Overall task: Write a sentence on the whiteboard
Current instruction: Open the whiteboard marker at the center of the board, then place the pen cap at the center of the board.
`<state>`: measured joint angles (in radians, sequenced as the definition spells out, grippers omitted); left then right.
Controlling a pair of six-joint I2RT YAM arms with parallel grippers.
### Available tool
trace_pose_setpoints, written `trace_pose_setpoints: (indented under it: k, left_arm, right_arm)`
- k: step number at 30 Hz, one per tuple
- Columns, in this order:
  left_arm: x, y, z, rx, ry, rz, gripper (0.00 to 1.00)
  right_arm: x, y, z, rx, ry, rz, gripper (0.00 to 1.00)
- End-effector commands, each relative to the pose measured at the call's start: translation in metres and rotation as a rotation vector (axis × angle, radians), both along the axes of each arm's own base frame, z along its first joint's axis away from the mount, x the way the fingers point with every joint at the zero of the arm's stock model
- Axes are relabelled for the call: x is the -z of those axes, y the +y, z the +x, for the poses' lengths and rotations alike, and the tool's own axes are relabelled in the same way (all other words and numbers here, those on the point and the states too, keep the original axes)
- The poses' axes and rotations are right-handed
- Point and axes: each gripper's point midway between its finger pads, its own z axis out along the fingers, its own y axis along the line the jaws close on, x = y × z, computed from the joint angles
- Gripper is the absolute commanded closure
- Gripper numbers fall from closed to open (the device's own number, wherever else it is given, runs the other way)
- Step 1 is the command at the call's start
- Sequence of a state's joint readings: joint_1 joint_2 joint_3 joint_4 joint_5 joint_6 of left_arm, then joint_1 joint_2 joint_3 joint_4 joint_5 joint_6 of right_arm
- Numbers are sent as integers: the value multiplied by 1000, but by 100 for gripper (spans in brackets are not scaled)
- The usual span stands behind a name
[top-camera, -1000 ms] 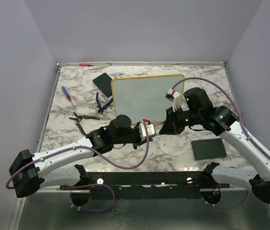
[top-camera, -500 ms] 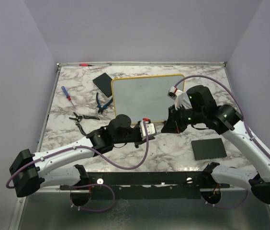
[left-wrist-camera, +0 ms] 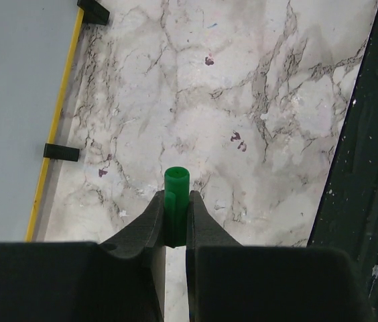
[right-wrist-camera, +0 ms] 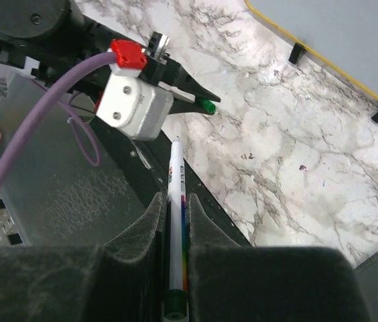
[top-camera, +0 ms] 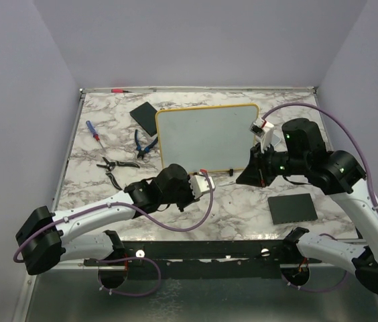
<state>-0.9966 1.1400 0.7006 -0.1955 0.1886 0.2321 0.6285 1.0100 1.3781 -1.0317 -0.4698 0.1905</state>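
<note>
The whiteboard [top-camera: 206, 136], white with a yellow frame and black feet, lies at the back middle of the table. Its face is blank; no sentence shows on it. My left gripper [top-camera: 210, 180] is just in front of its near edge and is shut on a green marker cap [left-wrist-camera: 176, 191]. My right gripper [top-camera: 244, 177], to its right, is shut on a white marker [right-wrist-camera: 176, 201] with a rainbow stripe. The marker's tip points at the cap [right-wrist-camera: 206, 105] with a gap between them. The board's edge shows in the left wrist view [left-wrist-camera: 15, 100] and the right wrist view [right-wrist-camera: 350, 27].
A black pad [top-camera: 292, 208] lies front right and another [top-camera: 144, 115] back left of the board. A red-and-blue screwdriver [top-camera: 93, 130], blue pliers [top-camera: 143, 144] and black pliers [top-camera: 116, 164] lie on the left. A red marker [top-camera: 117, 90] lies at the back edge.
My right gripper has drawn away to the right with the marker, opening a gap from the left gripper. The left gripper has kept the green cap and shifted slightly.
</note>
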Motion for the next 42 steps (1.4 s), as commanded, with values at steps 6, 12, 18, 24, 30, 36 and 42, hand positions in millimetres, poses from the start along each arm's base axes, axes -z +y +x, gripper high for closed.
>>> trace_pose_setpoints:
  k: [6, 12, 18, 24, 30, 36, 42]
  left_arm:
    - [-13, 5, 1, -27, -25, -29, 100]
    - [-5, 0, 4, -62, 23, -15, 100]
    - [16, -17, -5, -24, 143, 20, 100]
    - [39, -23, -14, -7, 220, 69, 93]
    - [59, -26, -16, -19, 263, 127, 87]
    - [72, -29, -20, -20, 279, 167, 80]
    - [77, -28, -19, -31, 283, 191, 66]
  right_arm:
    - [32, -18, 16, 104, 8, -139, 100]
    - [48, -29, 41, 228, -65, -178, 100]
    - [58, -42, 63, 375, -147, -171, 100]
    - [64, -45, 65, 435, -193, -90, 100]
    - [66, -44, 64, 450, -195, -57, 100]
    - [73, -47, 64, 464, -194, -67, 100]
    - [76, -48, 68, 486, -201, -65, 100]
